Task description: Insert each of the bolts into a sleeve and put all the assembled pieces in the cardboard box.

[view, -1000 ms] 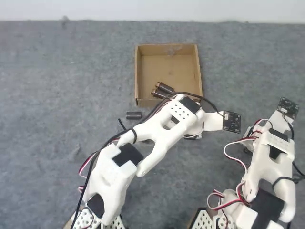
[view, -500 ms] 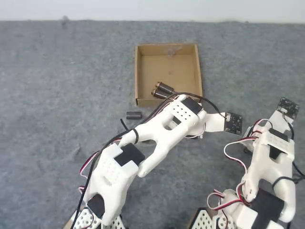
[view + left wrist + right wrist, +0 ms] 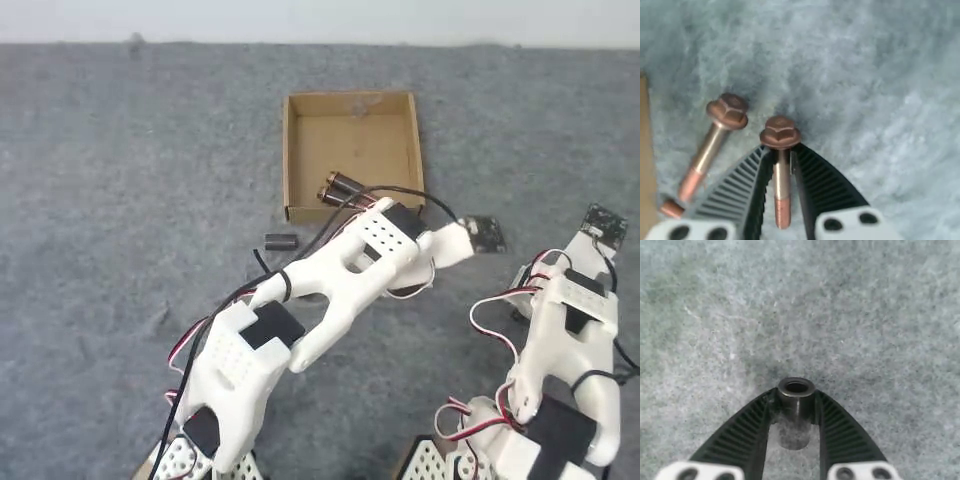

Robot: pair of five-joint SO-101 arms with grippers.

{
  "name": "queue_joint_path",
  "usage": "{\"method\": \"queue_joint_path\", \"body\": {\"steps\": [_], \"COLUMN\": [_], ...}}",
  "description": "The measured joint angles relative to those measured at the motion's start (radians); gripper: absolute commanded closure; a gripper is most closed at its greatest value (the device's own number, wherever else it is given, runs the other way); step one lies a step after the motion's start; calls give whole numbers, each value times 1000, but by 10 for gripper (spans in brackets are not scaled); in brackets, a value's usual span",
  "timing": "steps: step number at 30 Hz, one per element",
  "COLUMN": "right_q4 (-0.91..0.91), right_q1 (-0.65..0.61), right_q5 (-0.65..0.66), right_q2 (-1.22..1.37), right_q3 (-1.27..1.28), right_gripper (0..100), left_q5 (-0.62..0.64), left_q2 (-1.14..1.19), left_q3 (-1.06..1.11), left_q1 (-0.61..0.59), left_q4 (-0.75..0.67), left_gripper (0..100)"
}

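My left gripper (image 3: 780, 150) is clamped on a bolt (image 3: 781, 182), pinching the smooth shank just under the hex head, with the threaded tip pointing back toward my wrist. A second bolt (image 3: 712, 145) lies just beside it on the carpet (image 3: 130, 180). My right gripper (image 3: 796, 396) is closed around a sleeve (image 3: 796, 407), with its bore open toward the camera. In the high view the box (image 3: 288, 150) sits upper centre, with two assembled pieces (image 3: 342, 188) near its lower edge. A loose sleeve (image 3: 281, 241) lies just below its lower left corner.

I think the main risk is the bolt slipping. It is round, copper-coloured metal, and my ribbed pads hold only a narrow line of it, so it could pivot as I lift. Its flanged head could also nudge the second bolt. The sleeve is a short, dark tube with a narrow bore. Any tilt between my two arms would catch the threads on its rim. A dropped part might roll on the coarse grey pile.
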Motion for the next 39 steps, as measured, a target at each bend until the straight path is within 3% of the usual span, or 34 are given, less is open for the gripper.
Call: {"method": "queue_joint_path", "body": {"steps": [8, 23, 30, 39], "right_q4": [0, 0, 0, 0], "right_q1": [0, 0, -3, -66], "right_q5": [0, 0, 0, 0], "right_q2": [0, 0, 0, 0], "right_q3": [0, 0, 0, 0], "right_gripper": [950, 950, 950, 950], "left_q5": [238, 292, 400, 546], "left_q2": [-94, -631, -815, -954], "left_q3": [78, 511, 658, 836], "left_q1": [-11, -44, -180, -442], "left_q4": [8, -89, -163, -305], "left_gripper": [988, 988, 988, 988]}}
